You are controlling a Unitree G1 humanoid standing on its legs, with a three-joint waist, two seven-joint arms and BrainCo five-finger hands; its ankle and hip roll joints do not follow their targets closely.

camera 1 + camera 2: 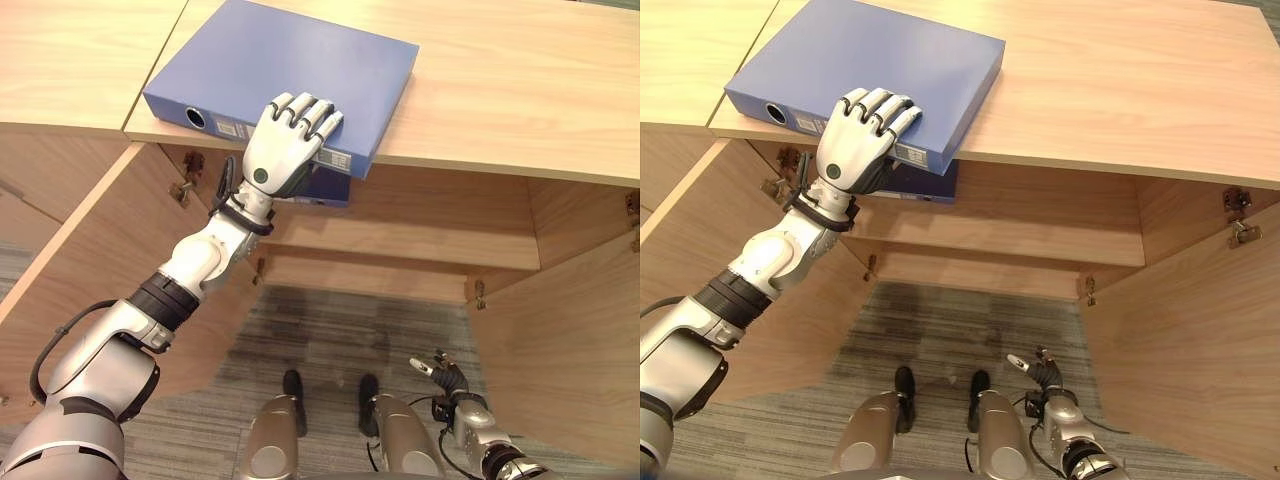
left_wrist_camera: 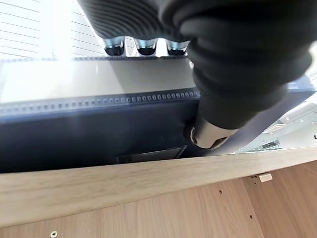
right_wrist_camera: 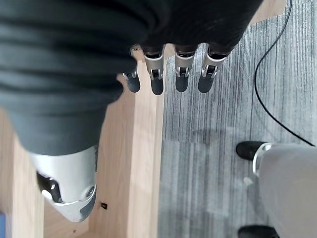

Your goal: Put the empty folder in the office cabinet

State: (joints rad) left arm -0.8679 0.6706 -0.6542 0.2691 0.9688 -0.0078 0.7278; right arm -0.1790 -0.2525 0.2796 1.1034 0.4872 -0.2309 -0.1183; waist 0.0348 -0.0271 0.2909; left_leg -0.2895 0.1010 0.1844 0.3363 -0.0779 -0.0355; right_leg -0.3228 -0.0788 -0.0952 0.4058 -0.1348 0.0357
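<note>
Left hand gripping a blue folder at the front edge of the cabinet top.

Nearest, low over the striped grey carpet [image 1: 330,330]: right hand [image 1: 437,372], fingers straight and relaxed, holding nothing, hanging beside the open right cabinet door [image 1: 570,340]. To the other side, open left cabinet door [image 1: 90,270]. Higher up: left hand [image 1: 283,143] clamped on the blue folder [image 1: 290,70], fingers curled over its top face, thumb tucked beneath the overhanging spine. Lying flat on the wooden cabinet top [image 1: 520,90], spine with its round finger hole facing the robot, one corner jutting past the front edge. Below it: open cabinet interior with a wooden shelf [image 1: 400,275]. Beyond: more cabinet top.
</note>
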